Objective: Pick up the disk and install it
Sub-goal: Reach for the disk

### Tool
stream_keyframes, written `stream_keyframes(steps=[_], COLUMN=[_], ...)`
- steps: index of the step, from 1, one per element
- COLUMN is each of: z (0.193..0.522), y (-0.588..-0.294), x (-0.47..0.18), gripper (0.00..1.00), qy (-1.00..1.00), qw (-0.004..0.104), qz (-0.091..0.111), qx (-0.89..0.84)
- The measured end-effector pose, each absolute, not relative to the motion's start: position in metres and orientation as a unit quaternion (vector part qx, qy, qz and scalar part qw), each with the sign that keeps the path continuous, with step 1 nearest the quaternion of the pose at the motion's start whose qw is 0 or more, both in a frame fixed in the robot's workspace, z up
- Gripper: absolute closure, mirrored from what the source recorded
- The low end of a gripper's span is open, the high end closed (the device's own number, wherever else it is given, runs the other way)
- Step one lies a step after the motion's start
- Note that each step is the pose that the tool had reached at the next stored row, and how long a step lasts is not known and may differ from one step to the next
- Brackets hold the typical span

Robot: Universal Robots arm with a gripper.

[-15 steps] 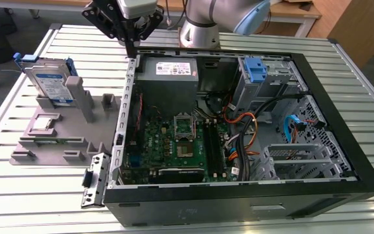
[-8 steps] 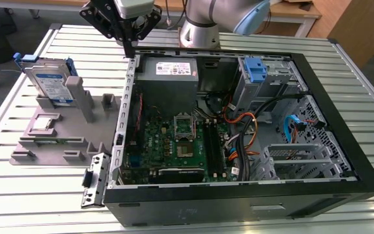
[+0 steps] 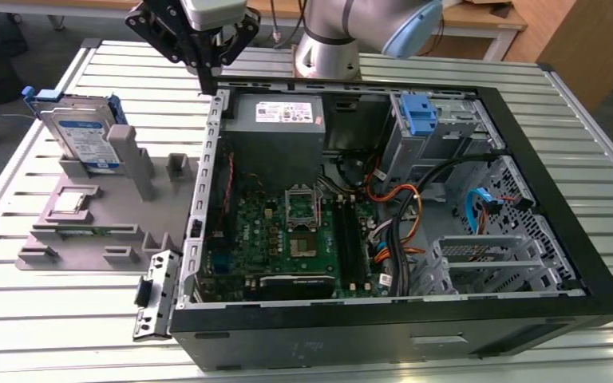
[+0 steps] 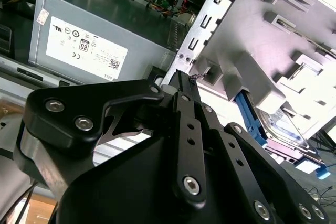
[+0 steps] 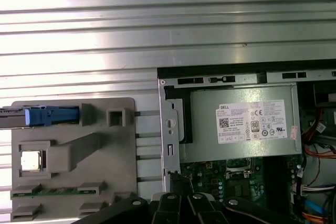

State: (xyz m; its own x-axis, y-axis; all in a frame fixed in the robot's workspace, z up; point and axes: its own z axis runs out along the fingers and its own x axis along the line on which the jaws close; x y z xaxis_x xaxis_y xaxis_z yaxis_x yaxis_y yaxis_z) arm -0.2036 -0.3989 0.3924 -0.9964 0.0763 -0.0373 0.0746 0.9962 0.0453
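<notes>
On the slatted metal table [image 3: 73, 319] we see an open computer case [image 3: 562, 231] and, at the exterior view's left, a gray fixture [image 3: 152, 211] with the disk [image 3: 85, 140] standing upright in it. Our gripper [image 3: 210, 80] hovers over the case's corner, clenched on nothing, apart from the disk.

The gripper [image 3: 208, 84] is placed above a corner of the open case [image 3: 562, 199]. Just to the exterior view's right of the jaws, the power supply [image 3: 274, 132] is mounted inside the case, with the motherboard [image 3: 274, 239] on the near side of it. To the exterior view's left of the jaws, well apart, the disk [image 3: 85, 140] is stood on edge in the fixture [image 3: 147, 209], which is set beside the case on the table [image 3: 61, 319].
</notes>
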Motion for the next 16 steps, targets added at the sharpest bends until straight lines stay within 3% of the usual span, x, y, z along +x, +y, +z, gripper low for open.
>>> stream_keyframes(steps=[16], z=[0.3924], y=[-0.3989], x=[-0.2119], gripper=[0.9], qy=[0.999], qw=[0.019], qz=[0.022], qx=[0.038])
